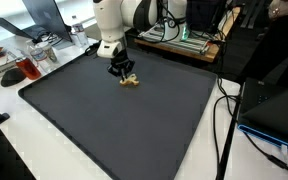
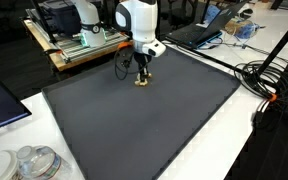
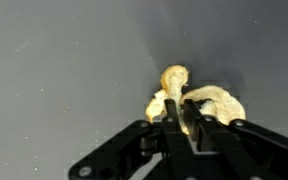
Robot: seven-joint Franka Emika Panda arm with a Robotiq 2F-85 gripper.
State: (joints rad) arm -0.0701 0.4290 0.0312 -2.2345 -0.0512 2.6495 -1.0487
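Dark grey mat (image 1: 104,130) on a white table (image 1: 24,140), with lab clutter behind it.

In an exterior view:
- White arm (image 1: 119,15) comes down from the top edge, its upper links cut off.
- Gripper (image 1: 120,70) sits low over the far part of the mat.
- Small cream lump (image 1: 131,82) lies at the fingertips on the mat, far from the mat's near edge. It is too small here to make out its shape or any contact.
- A red thing (image 1: 14,74) sits on the table off the mat's left corner, blurred.
- Cables (image 1: 224,120) run along the right side.

In an exterior view:
- Same mat (image 2: 134,130), seen from another side.
- Gripper (image 2: 142,74) points straight down, with the lump (image 2: 142,82) directly under its tips and partly hidden by them.
- The jaw gap cannot be read at this size.
- Laptop (image 2: 199,32) sits beyond the mat, and cables (image 2: 259,75) trail off to the right.
- Clear jars (image 2: 34,162) stand at the lower left, cut by the frame.

Wrist view:
- Bare mat (image 3: 54,70) fills the background.
- Gripper (image 3: 181,118) enters from the bottom edge, its body cropped.
- The black fingers (image 3: 199,125) are drawn close together, and a narrow part of the lump shows between them.
- The lump (image 3: 174,78) has a rounded knob ahead of the tips and a curved lobe off to the right.
- What lies under the fingers is hidden, and whether the lump rests on the mat or is lifted cannot be told from this view.
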